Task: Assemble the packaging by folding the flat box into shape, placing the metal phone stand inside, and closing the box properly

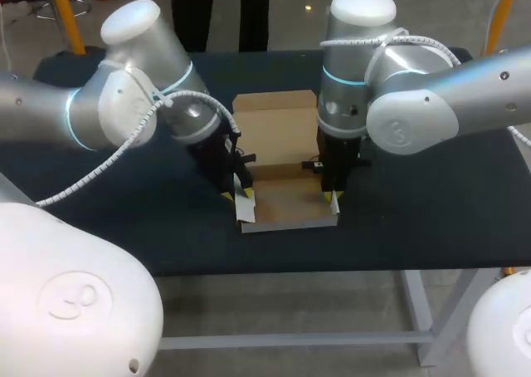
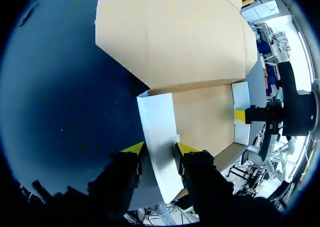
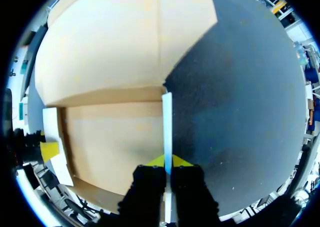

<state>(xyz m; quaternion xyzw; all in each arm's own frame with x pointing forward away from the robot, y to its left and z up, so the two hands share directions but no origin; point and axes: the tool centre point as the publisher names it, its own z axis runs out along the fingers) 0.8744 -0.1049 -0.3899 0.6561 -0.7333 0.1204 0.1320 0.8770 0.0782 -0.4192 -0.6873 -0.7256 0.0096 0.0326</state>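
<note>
Box (image 1: pixel 278 136) sits mid-desk (image 1: pixel 415 203), folding under way: your right fingers (image 3: pixel 167 162) pinch its right flap (image 3: pixel 167 122) upright; left fingers (image 2: pixel 159 149) gape astride the left flap (image 2: pixel 157 122). Next, stand that flap square.

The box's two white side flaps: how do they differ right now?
The left flap leans, showing its broad face; the right flap stands upright, edge-on. The right flap is pinched in the right gripper's jaws; whether the left gripper holds the left flap is unclear. Both are white.
</note>
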